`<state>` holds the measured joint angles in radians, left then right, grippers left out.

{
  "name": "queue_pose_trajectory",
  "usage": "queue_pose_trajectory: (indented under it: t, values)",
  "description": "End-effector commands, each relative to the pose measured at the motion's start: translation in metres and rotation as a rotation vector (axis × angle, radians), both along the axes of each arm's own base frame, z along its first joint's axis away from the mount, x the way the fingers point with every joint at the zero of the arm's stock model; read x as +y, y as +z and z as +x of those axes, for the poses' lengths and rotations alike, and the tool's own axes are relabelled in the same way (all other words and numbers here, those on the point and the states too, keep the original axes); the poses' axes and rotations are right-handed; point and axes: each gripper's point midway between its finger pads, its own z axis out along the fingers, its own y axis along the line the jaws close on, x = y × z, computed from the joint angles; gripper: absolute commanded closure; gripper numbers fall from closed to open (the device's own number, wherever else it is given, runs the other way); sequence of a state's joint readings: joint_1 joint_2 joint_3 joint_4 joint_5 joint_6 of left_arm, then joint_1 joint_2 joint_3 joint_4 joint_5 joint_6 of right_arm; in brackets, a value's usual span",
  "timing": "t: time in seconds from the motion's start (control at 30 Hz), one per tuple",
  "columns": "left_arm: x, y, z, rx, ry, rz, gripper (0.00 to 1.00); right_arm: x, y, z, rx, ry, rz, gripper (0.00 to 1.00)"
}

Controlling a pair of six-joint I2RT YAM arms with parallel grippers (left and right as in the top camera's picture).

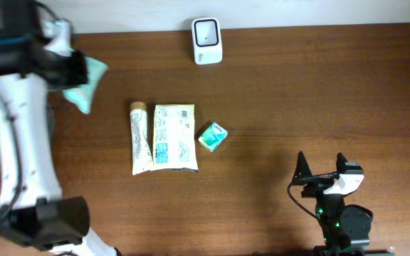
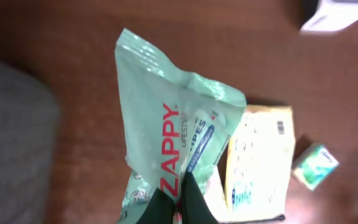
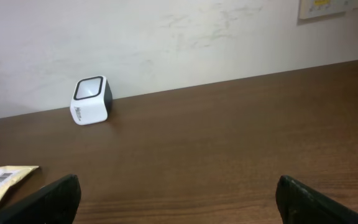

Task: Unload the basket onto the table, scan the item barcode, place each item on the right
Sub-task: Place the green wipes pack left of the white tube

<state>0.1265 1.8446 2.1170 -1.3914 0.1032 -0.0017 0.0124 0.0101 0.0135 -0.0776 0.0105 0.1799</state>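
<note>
Your left fingers (image 2: pixel 199 208) were pinched shut on the lower edge of the green wipes pack (image 2: pixel 166 118), held up over the tabletop (image 1: pixel 297 92) at the upper left of the overhead frame, well apart from the white scanner (image 1: pixel 207 40) at top centre. Your right fingers (image 3: pixel 51 200) stood wide apart at the lower right. A tube (image 1: pixel 141 139), a flat packet (image 1: pixel 174 139) and a small box (image 1: pixel 213 136) lay mid-frame.

loc: mock shop-checkout bench, prob lab | evid: barcode scanner (image 1: pixel 207 40) on wood table (image 1: pixel 319 92), plain wall (image 3: pixel 197 37), retail packs (image 1: pixel 174 138)
</note>
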Motion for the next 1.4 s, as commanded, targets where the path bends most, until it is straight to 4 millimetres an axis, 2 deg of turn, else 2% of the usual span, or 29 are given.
queue_pose_trajectory:
  t: [0.0,0.1,0.23,0.33,0.4,0.5,0.6,0.7,0.8,0.9,0.93,0.97,1.03,1.13,1.17,1.27,1.3,1.37]
  values:
    - [-0.001,-0.072,-0.001,0.131,0.088,0.002,1.00,0.002,-0.004,0.000,0.006,0.006,-0.004,0.01]
    - [-0.001,-0.135,-0.003,0.180,0.155,-0.022,1.00,0.002,-0.004,0.000,0.006,0.006,-0.004,0.01]
    - [0.001,-0.196,-0.012,0.194,0.261,-0.049,1.00,0.002,-0.004,0.000,0.006,0.006,-0.004,0.01]
    - [-0.006,-0.233,-0.020,0.186,0.307,-0.094,1.00,0.002,-0.004,0.000,0.006,0.006,-0.004,0.02]
    - [-0.022,-0.249,-0.029,0.200,0.275,-0.141,1.00,0.002,-0.004,0.000,0.006,0.006,-0.004,0.01]
    - [-0.050,-0.261,-0.040,0.232,0.214,-0.208,1.00,0.002,-0.004,0.000,0.006,0.006,-0.004,0.01]
    - [-0.072,-0.265,-0.046,0.250,0.158,-0.228,1.00,0.002,-0.004,0.000,0.006,0.006,-0.004,0.01]
    - [-0.093,-0.263,-0.041,0.224,0.099,-0.222,1.00,0.002,-0.004,0.000,0.006,0.006,-0.004,0.01]
    - [-0.092,-0.264,-0.040,0.211,0.098,-0.173,0.84,0.002,-0.004,0.000,0.006,0.006,-0.004,0.01]
    - [-0.086,-0.265,-0.040,0.208,0.111,-0.145,0.52,0.002,-0.004,0.000,0.006,0.006,-0.004,0.01]
    - [-0.084,-0.264,-0.039,0.206,0.111,-0.144,0.21,0.002,-0.004,0.000,0.006,0.006,-0.004,0.01]
    - [-0.082,-0.263,-0.038,0.202,0.117,-0.136,0.01,0.002,-0.004,0.000,0.006,0.006,-0.004,0.01]
    - [-0.072,-0.254,-0.036,0.193,0.140,-0.094,0.01,0.002,-0.004,0.000,0.006,0.006,-0.004,0.01]
    - [-0.046,-0.204,-0.026,0.128,0.163,0.024,0.01,0.002,-0.004,0.000,0.006,0.006,-0.004,0.01]
    - [-0.044,-0.180,-0.018,0.077,0.132,0.048,0.01,0.002,-0.004,0.000,0.006,0.006,-0.004,0.01]
    - [-0.041,-0.087,0.007,-0.140,0.056,0.080,0.01,0.002,-0.004,0.000,0.006,0.006,-0.004,0.01]
    - [-0.038,-0.054,0.012,-0.215,0.047,0.088,0.01,0.002,-0.004,0.000,0.006,0.006,-0.004,0.01]
    - [-0.032,-0.006,0.013,-0.315,0.031,0.109,0.01,0.002,-0.004,0.000,0.006,0.006,-0.004,0.01]
